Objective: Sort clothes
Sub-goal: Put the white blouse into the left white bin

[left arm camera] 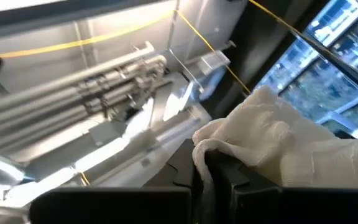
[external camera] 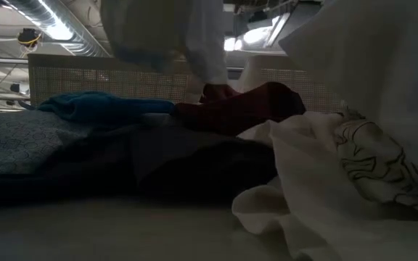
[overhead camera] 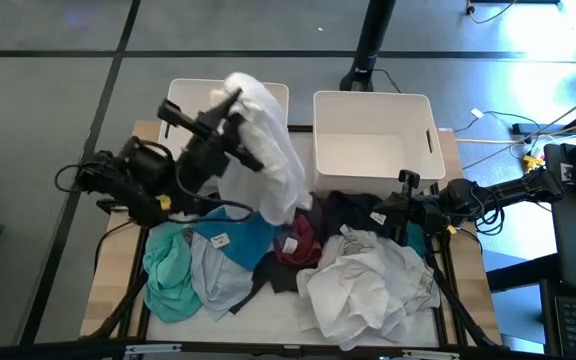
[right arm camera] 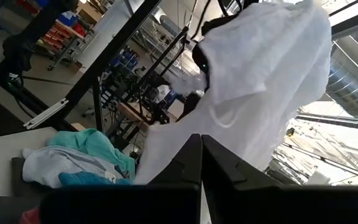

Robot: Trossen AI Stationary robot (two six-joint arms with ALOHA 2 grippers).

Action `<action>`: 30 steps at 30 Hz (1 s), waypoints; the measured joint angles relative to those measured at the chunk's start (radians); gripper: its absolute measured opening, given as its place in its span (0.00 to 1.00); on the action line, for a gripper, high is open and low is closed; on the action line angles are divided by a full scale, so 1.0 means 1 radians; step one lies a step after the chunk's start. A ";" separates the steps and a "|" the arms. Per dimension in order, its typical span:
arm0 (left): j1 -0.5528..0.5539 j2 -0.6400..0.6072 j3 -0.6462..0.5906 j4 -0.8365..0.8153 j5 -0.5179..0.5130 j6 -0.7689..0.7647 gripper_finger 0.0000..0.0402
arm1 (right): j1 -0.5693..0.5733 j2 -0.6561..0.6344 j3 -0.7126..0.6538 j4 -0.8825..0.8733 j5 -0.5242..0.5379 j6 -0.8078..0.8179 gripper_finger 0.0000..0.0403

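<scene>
My left gripper [overhead camera: 234, 99] is raised over the left white bin [overhead camera: 180, 98] and is shut on a white garment [overhead camera: 268, 150]. That garment also shows in the right wrist view [right arm camera: 266, 74]. The other clothes lie in a pile on the table: teal-green [overhead camera: 168, 265], pale grey-blue [overhead camera: 216, 278], bright blue [overhead camera: 246, 240], dark red [overhead camera: 298, 245], black [overhead camera: 353, 210] and patterned white [overhead camera: 368, 285]. My right gripper [overhead camera: 386, 214] is shut and holds nothing, well above the black garment at the pile's right side. My left gripper pinches a bunched fold at the white garment's upper end [left arm camera: 229, 146] between its two fingers, which slant upward. The cloth drapes over the fingers [left arm camera: 219, 171] and hangs slack below them. Its lower end [overhead camera: 286, 205] reaches down to the pile by the dark red garment; whether it touches, I cannot tell.
A second white bin [overhead camera: 373, 150] stands at the far right, beside the left one. The pile covers most of the table in front of the bins. Bare table shows along the near edge [overhead camera: 268, 325].
</scene>
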 joint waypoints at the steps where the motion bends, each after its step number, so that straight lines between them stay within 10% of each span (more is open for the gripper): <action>1: 0.010 -0.006 0.000 0.001 0.016 -0.003 0.03 | 0.000 0.000 0.000 0.000 0.000 0.000 0.02; 14: 0.245 -0.116 0.000 0.004 0.215 -0.017 0.03 | 0.000 0.020 0.000 -0.020 0.116 -0.034 0.02; 30: 0.612 -0.149 -0.008 -0.035 0.063 -0.034 0.04 | 0.000 0.034 0.000 -0.022 0.205 -0.108 0.02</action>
